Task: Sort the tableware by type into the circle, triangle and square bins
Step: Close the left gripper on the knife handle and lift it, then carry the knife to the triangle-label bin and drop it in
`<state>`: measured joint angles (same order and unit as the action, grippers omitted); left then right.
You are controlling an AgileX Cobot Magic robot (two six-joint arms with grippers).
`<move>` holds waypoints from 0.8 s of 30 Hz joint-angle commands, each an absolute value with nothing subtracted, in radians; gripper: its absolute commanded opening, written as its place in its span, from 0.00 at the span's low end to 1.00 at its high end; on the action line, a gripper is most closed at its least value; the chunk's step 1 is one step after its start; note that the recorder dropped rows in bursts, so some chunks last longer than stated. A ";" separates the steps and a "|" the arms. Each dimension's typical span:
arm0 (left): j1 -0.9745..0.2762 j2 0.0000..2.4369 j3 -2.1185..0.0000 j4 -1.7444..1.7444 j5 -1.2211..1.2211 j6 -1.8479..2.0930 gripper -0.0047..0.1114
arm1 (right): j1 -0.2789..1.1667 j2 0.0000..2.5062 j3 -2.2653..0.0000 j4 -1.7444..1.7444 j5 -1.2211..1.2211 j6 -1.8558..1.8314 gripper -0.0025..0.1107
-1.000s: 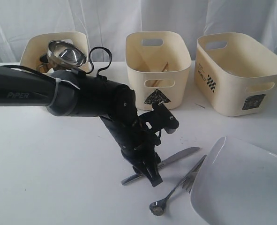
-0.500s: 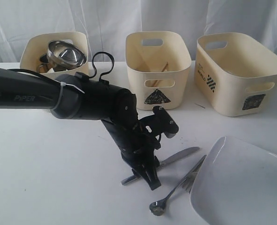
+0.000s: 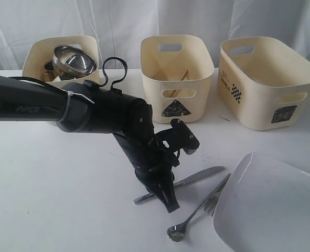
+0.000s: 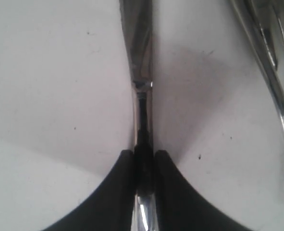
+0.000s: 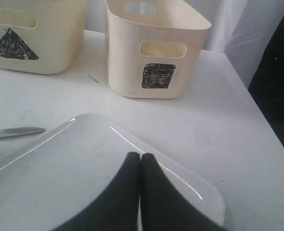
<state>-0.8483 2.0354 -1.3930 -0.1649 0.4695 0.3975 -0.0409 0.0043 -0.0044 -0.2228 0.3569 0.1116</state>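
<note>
Left fingers [image 4: 128, 162]: you have them pinched narrow on the handle of the steel table knife [image 4: 137, 43], one black finger on each side.
Knife: on the white bench [image 3: 50, 184], blade toward the large white squarish plate [image 3: 270, 210]. It still touches the bench.
Right fingers [image 5: 134, 163]: pressed together, holding nothing, above the plate.
Steel fork [image 3: 217, 195], steel spoon [image 3: 177, 232]: on the bench, just beside the plate.
Triangle-marked cream bin [image 3: 177, 79]: holds wooden chopsticks [image 3: 182, 75].
Left cream bin [image 3: 39, 55]: holds a steel bowl [image 3: 73, 60].
</note>
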 commanded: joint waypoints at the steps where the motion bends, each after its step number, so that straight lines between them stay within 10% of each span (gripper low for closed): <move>1: -0.849 2.050 -1.387 -0.160 0.526 0.399 0.04 | -0.042 0.000 0.000 -0.226 0.352 0.109 0.02; 24: -0.849 1.802 -1.405 -0.088 0.357 0.323 0.04 | -0.042 0.000 0.000 -0.226 0.352 0.109 0.02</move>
<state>-0.8483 1.8374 -1.3909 -0.1014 0.4351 0.3666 -0.0409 0.0043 -0.0044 -0.2228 0.3569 0.1116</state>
